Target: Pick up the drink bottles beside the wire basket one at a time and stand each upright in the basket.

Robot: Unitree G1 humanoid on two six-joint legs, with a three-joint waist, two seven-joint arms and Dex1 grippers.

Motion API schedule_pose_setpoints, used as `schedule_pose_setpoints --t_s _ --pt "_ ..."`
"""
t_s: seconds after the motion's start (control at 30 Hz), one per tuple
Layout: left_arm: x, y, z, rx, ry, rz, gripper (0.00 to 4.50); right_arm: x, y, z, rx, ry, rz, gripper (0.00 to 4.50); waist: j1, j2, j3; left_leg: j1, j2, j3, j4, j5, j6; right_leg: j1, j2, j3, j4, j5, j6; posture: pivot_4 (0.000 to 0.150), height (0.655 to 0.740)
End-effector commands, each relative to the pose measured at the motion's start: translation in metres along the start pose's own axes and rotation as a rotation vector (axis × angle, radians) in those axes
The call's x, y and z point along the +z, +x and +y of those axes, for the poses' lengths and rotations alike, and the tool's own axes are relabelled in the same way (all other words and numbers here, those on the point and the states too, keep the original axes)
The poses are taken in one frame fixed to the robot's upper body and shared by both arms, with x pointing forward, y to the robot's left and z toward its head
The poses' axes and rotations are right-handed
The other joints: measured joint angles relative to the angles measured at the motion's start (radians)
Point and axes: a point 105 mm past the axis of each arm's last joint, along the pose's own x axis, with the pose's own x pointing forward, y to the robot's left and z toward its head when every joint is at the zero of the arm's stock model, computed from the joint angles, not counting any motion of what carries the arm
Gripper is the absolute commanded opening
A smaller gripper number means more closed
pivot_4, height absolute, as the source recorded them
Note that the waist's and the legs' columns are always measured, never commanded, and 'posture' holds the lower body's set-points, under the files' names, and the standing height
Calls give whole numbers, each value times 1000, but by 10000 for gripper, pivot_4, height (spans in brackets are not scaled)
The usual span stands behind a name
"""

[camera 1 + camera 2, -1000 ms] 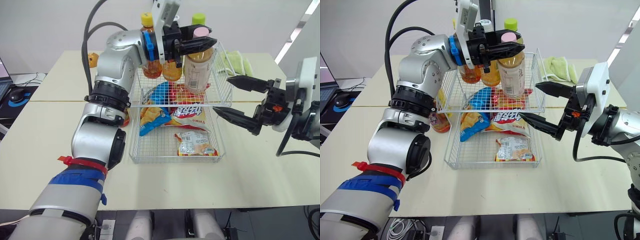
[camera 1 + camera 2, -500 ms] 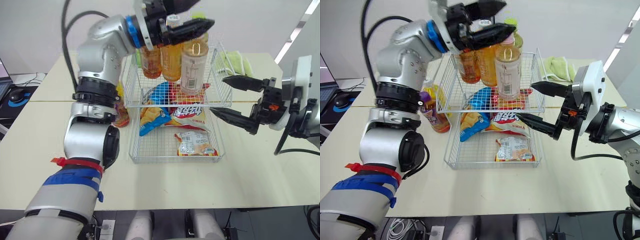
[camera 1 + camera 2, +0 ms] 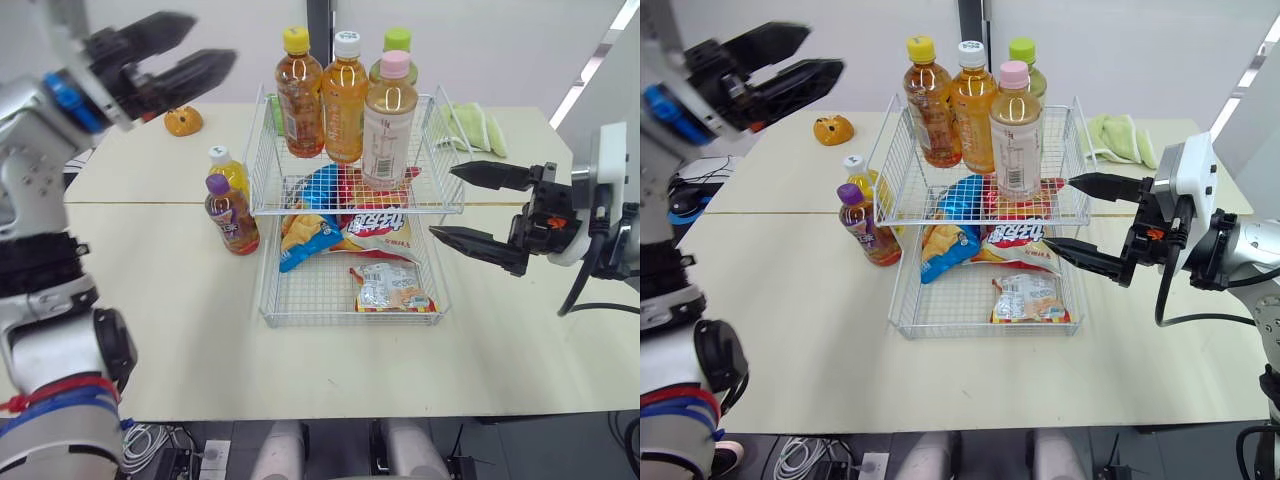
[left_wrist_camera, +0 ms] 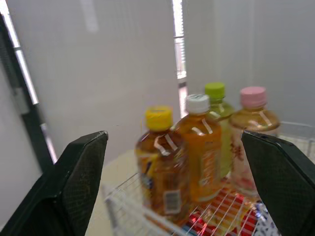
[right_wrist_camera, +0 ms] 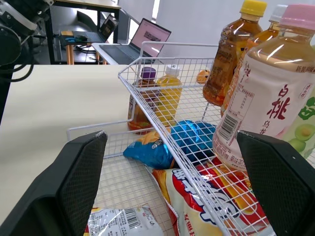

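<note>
From the head: four smooth clear-plastic drink bottles [image 3: 345, 100] upright in the white wire-grid basket [image 3: 350, 318]; two small bottles [image 3: 230, 215] beside it on the cream bench [image 3: 150, 300]. At left wrist: black textured left fingers [image 4: 74, 187] spread wide, empty. At right wrist: right fingers [image 5: 78, 177] likewise apart, touching nothing.

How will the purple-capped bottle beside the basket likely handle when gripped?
The purple-capped bottle looks full, so probably heavy for its size. Tall and narrow, it may tip if nudged, likely into the white-capped bottle close behind.
</note>
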Motion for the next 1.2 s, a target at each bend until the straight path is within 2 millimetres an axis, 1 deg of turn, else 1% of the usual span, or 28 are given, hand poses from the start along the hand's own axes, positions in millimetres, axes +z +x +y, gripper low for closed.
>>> schedule_pose_setpoints --t_s 0.03,0.13,0.23,0.27,0.33,0.37,0.43,0.5,0.67,0.77,0.97,1.07,1.2 --pt "12 -31 8 122 70 -36 44876 9 -11 -6 -34 -51 -30 45000 2 0 0 0 0 0 0 0 0 0 0 0 0 0 0 1500 7400" --pt "-10 -68 17 244 76 24 44876 9 -17 -7 -54 -51 -30 45000 4 0 0 0 0 0 0 0 0 1 -1 0 -1 0 0 1500 7400" --pt "-29 -95 23 345 61 59 44876 7 -19 -4 -58 -50 -24 45000 4 0 0 0 0 0 0 0 0 1 -1 0 -1 0 0 1500 7400" --pt "-39 -103 22 370 51 76 44876 6 -18 -1 -51 -43 -25 45000 5 0 0 1 1 0 0 0 0 1 -1 0 -1 0 0 1500 7400" --pt "-66 -123 19 428 20 125 44876 4 -15 6 -37 -40 -31 45000 5 2 -1 1 1 0 0 0 0 1 -2 0 -1 0 0 1500 7400" --pt "-77 -130 17 451 -1 141 44876 3 -14 9 -27 -41 -29 45000 5 2 -1 1 0 1 0 0 0 1 -2 1 -1 0 1 1500 7400" --pt "-97 -140 10 480 -34 179 44876 4 -12 14 -8 -43 -31 45000 6 1 -1 1 1 1 0 0 0 1 -2 0 -1 0 0 1500 7400" --pt "-112 -149 1 500 -52 212 44876 6 -11 17 13 -45 -38 45000 6 0 -2 1 1 0 0 0 0 1 -2 0 -1 0 0 1500 7400" --pt "-131 -159 -17 545 -45 256 44876 11 -5 27 85 -28 -65 45000 10 0 -2 1 1 0 0 0 0 2 -2 0 -1 0 0 1500 7400" --pt "-139 -161 -23 565 -54 292 44876 12 -3 29 102 -23 -77 45000 14 -1 -3 1 1 1 0 0 0 2 -2 1 -2 0 0 1500 7400" --pt "-138 -156 -28 583 -94 264 44876 12 2 33 149 -24 -83 45000 21 -1 -3 1 1 1 0 0 0 2 -2 0 -2 0 0 1500 7400" --pt "-139 -152 -33 567 -102 263 44876 5 3 35 178 -38 -58 45000 22 -1 -3 1 1 1 0 0 0 2 -2 1 -2 0 0 1500 7400" --pt "-141 -151 -38 571 -119 259 44876 2 7 36 197 -40 -63 45000 23 -1 -3 1 0 1 0 0 0 2 -2 1 -2 0 0 1500 7400"
